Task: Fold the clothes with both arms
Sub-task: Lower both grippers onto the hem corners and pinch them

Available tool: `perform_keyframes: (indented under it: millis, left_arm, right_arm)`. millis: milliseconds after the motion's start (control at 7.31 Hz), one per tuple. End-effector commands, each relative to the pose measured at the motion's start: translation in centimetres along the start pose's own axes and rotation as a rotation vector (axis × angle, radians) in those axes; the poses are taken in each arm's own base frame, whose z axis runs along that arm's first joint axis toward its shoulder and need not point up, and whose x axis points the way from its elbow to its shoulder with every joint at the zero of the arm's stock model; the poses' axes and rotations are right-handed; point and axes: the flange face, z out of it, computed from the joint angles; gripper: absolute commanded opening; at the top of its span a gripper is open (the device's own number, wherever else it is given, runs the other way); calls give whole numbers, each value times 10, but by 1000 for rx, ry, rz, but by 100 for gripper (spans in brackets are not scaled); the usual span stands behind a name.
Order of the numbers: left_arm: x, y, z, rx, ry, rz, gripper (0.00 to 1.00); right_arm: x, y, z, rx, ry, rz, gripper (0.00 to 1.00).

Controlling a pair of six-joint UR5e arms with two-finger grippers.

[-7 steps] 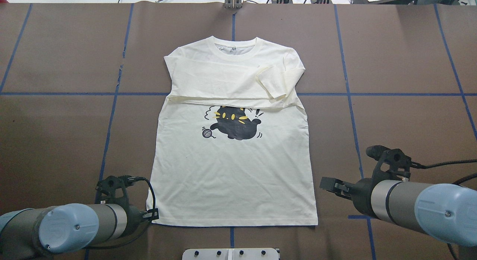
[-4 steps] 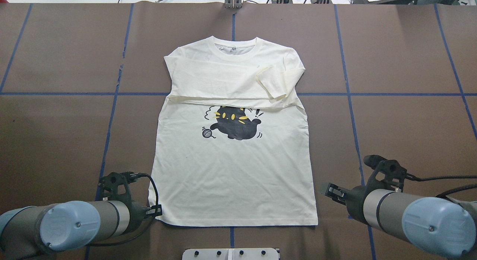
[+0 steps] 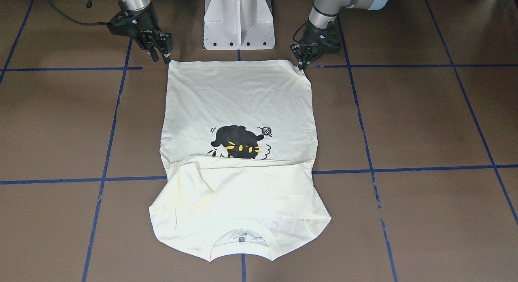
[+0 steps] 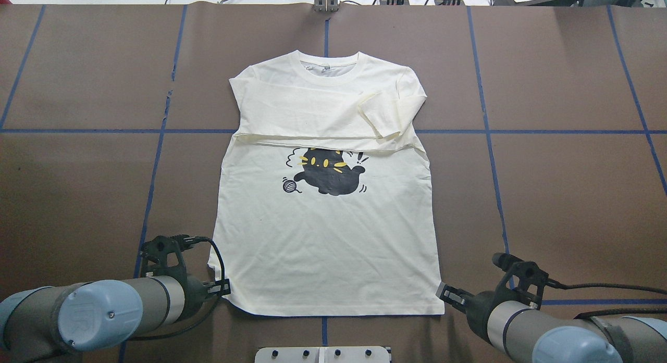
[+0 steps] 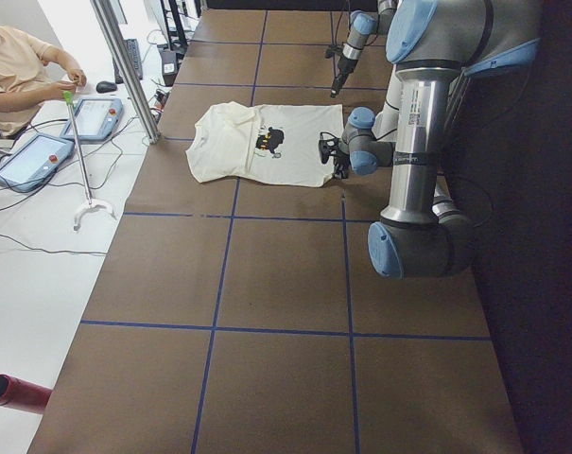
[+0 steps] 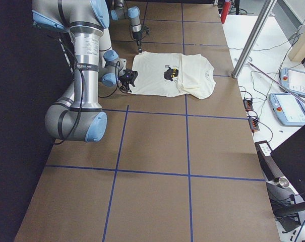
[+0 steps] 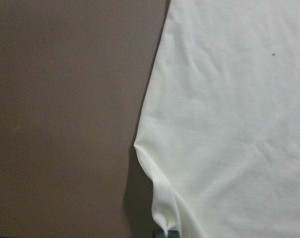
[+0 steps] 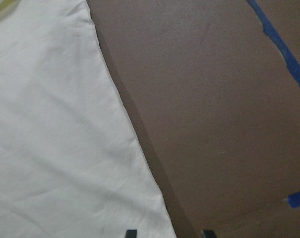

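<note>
At the near hem, the left gripper (image 4: 223,288) is clenched on the left corner of the T-shirt (image 4: 328,238). The fabric puckers toward its fingertip (image 7: 167,233), which indicates a firm hold for lifting. The right gripper (image 4: 446,294) is released, and its fingers (image 8: 131,233) straddle the right corner, placed to pinch it. The T-shirt lies flat on the table (image 4: 78,186), hem toward the robot. Beyond the cat graphic (image 4: 325,178), the sleeves (image 4: 383,115) lie folded across the chest, so the next fold probably carries the hem toward the far collar (image 4: 328,71).
</note>
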Motion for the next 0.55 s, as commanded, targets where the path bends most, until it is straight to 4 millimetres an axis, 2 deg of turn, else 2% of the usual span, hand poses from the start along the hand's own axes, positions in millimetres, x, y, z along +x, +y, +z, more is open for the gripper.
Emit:
perform_keyframes:
  millis: [0,410]
  left_arm:
    - [1,-1,0,15,1,1,0]
    - [1,-1,-1,22,3,1,0]
  right_arm:
    - [8,18,19,16,18,-26,53]
    - [3,30,28,17,11,-35,53]
